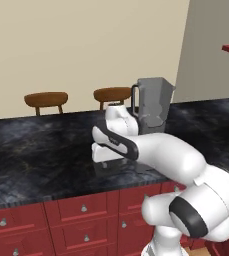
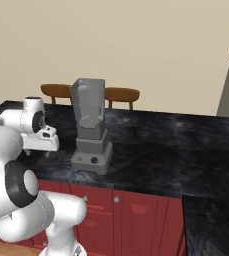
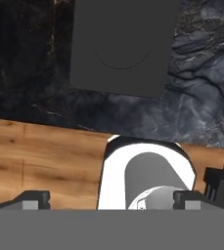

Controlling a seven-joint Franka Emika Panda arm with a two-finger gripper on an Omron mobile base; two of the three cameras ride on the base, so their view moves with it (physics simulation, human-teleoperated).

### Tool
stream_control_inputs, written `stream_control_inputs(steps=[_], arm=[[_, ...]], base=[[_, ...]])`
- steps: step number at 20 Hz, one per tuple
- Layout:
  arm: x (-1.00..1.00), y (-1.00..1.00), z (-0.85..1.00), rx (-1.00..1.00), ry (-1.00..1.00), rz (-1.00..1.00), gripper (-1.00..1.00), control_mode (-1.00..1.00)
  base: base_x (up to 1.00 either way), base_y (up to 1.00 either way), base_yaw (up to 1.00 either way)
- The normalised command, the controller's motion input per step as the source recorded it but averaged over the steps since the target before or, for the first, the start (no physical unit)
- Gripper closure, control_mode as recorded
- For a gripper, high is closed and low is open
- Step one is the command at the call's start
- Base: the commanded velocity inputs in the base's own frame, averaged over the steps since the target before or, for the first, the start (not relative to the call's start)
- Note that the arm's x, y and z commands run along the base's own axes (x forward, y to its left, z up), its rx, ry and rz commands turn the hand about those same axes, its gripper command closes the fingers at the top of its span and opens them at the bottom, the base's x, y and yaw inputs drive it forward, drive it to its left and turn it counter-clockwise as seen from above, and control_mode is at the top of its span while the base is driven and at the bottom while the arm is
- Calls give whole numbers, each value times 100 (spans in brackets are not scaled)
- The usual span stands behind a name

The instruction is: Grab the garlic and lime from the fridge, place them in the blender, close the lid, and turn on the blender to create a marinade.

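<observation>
The lid (image 3: 121,46) is being hovered over at twelve o'clock of the spread-open gripper (image 3: 106,200), ungrasped; the blender (image 2: 91,127) is waiting uncapped

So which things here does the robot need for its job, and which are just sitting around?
Needed for the job:
- blender on the dark counter
- lid, lying flat on the counter beside the blender
- claw, open, just above the lid

Just sitting around:
- two wooden stools behind the counter
- red drawers below
- black counter
</observation>
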Motion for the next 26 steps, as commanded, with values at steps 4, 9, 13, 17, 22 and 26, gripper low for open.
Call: stream_control_inputs(steps=[4,9,13,17,22,26], arm=[[37,0,-30,0,-5,0,-100,-100],[31,3,-31,0,-4,0,-100,-100],[17,8,-35,0,-6,0,-100,-100],[24,3,-26,0,-8,0,-100,-100],[20,0,-25,0,-10,0,-100,-100],[21,1,-12,0,-10,0,-100,-100]], base=[[0,0,0],[0,0,0],[0,0,0],[0,0,0],[0,0,0],[0,0,0]])
